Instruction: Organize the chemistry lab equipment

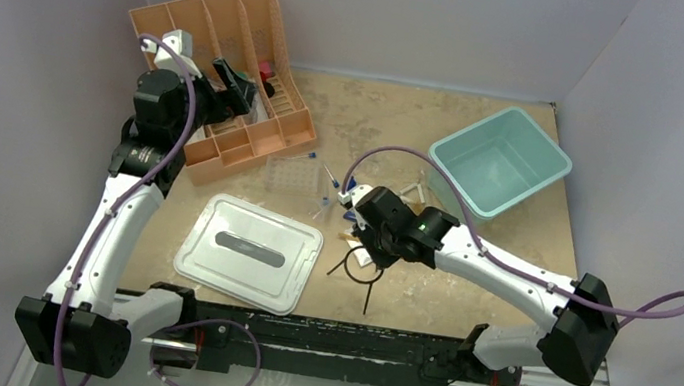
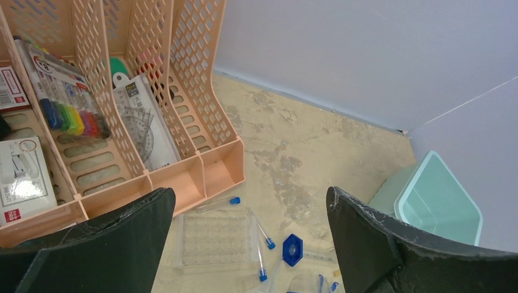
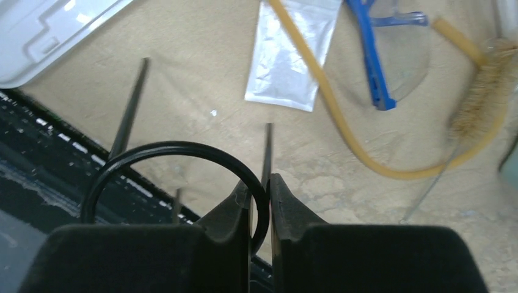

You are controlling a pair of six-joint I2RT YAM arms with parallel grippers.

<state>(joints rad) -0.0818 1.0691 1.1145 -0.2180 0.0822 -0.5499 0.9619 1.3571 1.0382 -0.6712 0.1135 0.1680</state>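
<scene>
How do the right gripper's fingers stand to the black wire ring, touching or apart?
Touching. The right wrist view shows the right gripper shut on the black wire ring, its wire pinched between both fingers.

Soft, even overhead light fills the scene, casting only faint shadows on the table (image 1: 433, 304). The pale lid (image 1: 208, 257) at seven o'clock shows mild sheen. In the right wrist view, the right gripper (image 3: 259, 190) at six o'clock and the black wire ring (image 3: 174, 148) are fairly sharp; the small clear packet (image 3: 292, 58) at twelve o'clock glints.
</scene>
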